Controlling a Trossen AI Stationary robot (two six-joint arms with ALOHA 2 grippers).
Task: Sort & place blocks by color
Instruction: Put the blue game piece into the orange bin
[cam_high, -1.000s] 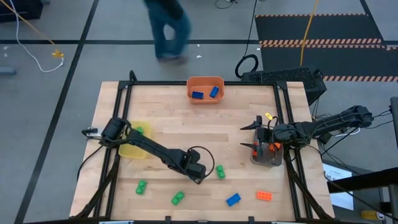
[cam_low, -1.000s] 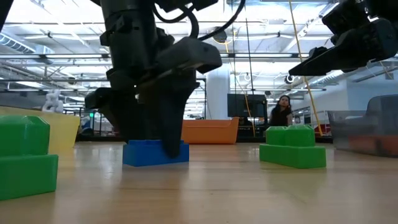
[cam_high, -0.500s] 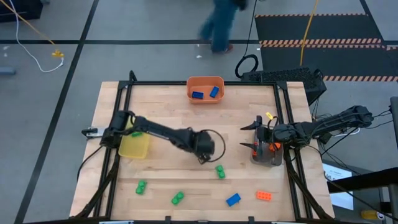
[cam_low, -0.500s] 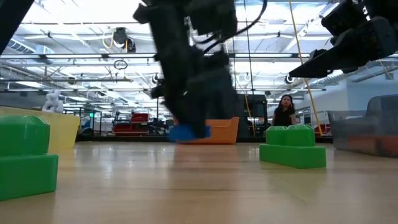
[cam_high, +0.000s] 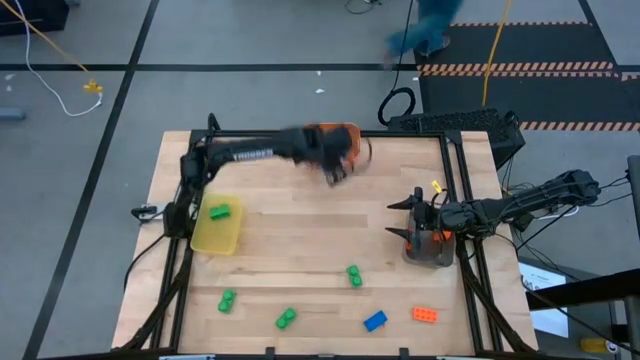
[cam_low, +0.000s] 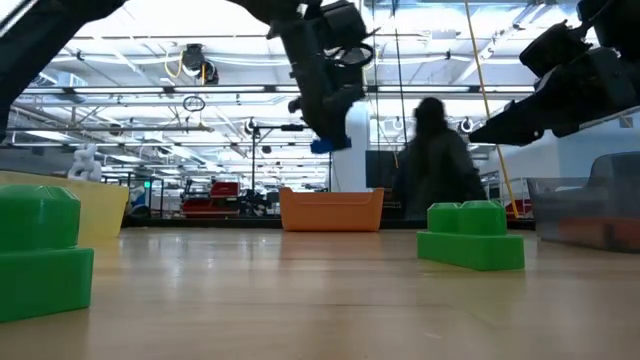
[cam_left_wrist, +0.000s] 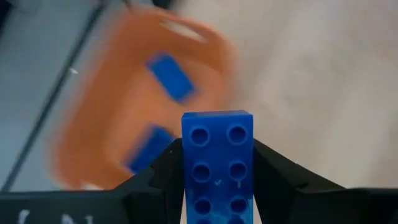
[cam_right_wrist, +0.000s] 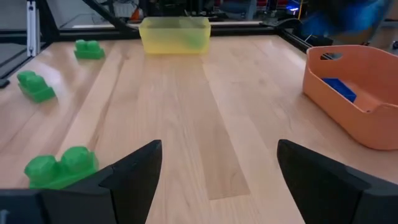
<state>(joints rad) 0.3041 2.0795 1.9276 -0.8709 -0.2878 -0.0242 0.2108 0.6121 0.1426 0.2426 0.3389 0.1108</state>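
Spanning the middle of the high view, a wooden table (cam_high: 300, 240) is seen framed by dark rails. At its far edge an orange bin (cam_high: 345, 140) is set, with two blue blocks (cam_left_wrist: 170, 76) lying inside it. A yellow bin (cam_high: 216, 230) is placed near the left edge, with one green block (cam_high: 219, 212) in it. A grey bin (cam_high: 430, 250) is found near the right edge, under the right arm.

Above the orange bin the left gripper (cam_left_wrist: 217, 180) is held in the air, and a blue brick (cam_left_wrist: 217, 163) is clamped between its two dark fingers (cam_left_wrist: 165, 174), studs facing the wrist camera; the jaws are closed only as far as the brick's width. In the low view the same brick is seen well above the bin's rim.

Over the grey bin the right gripper (cam_right_wrist: 214, 180) is held with its jaws spread wide and nothing between them.

Near the front of the table, loose pieces are scattered well apart: three green bricks (cam_high: 353, 274), one blue brick (cam_high: 375, 320) and one orange brick (cam_high: 425, 315)
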